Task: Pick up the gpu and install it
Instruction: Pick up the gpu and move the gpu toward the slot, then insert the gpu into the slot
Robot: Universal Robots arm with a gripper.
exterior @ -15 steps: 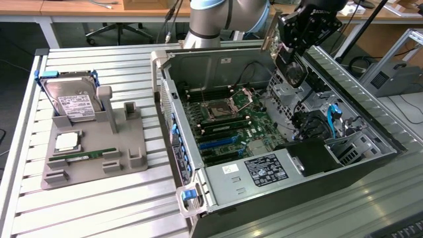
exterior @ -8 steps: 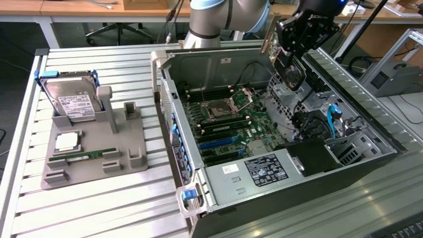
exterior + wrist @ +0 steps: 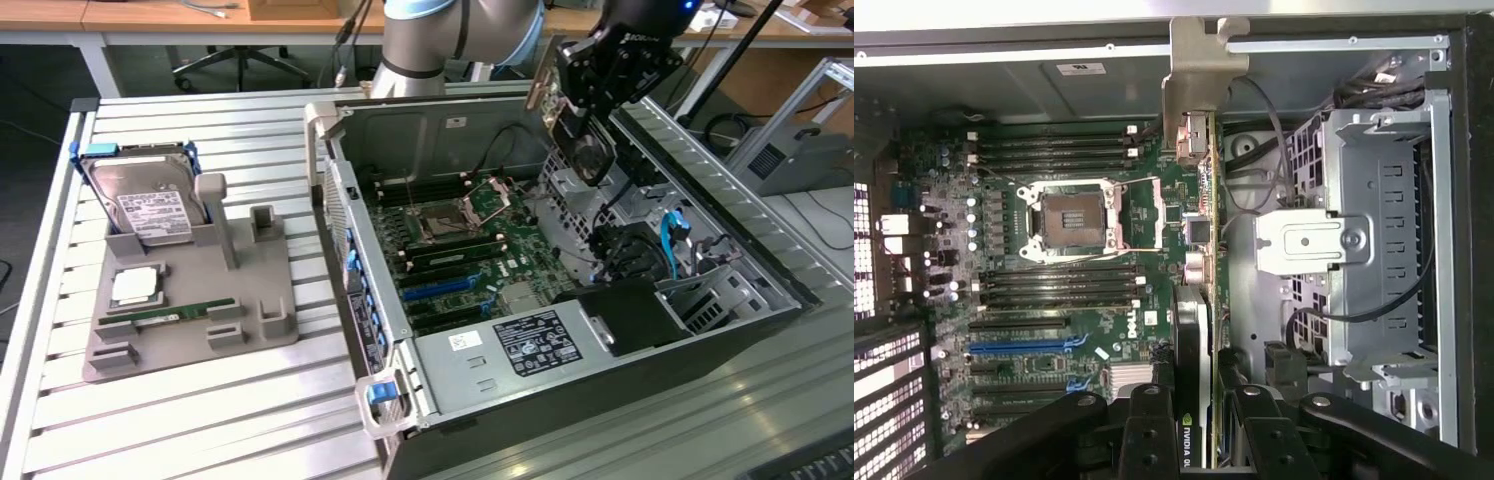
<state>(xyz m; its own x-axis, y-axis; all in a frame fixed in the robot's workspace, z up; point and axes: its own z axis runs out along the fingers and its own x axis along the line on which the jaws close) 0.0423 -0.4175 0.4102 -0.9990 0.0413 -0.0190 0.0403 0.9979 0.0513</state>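
The gpu (image 3: pixel 577 135) hangs upright above the open computer case (image 3: pixel 461 345), over its far right side in the exterior view, with my gripper (image 3: pixel 594 95) shut on it. In the wrist view the gpu (image 3: pixel 1199 230) is seen edge-on, its silver end bracket (image 3: pixel 1194 70) pointing away from me, and my gripper (image 3: pixel 1199 432) clamps its near end between black fingers (image 3: pixel 1149 430). Below the card lies the green motherboard (image 3: pixel 1074 250), with blue and black expansion slots (image 3: pixel 1019 347) off to one side of the card. The card touches nothing in the case.
A grey holder (image 3: pixel 260 300) on the slatted table at the exterior view's left carries a silver hard drive (image 3: pixel 147 205) and a green memory stick (image 3: pixel 174 315). Inside the case, a metal drive cage (image 3: pixel 1374 250), loose cables (image 3: pixel 1414 300) and the processor socket (image 3: pixel 1069 215) surround the card.
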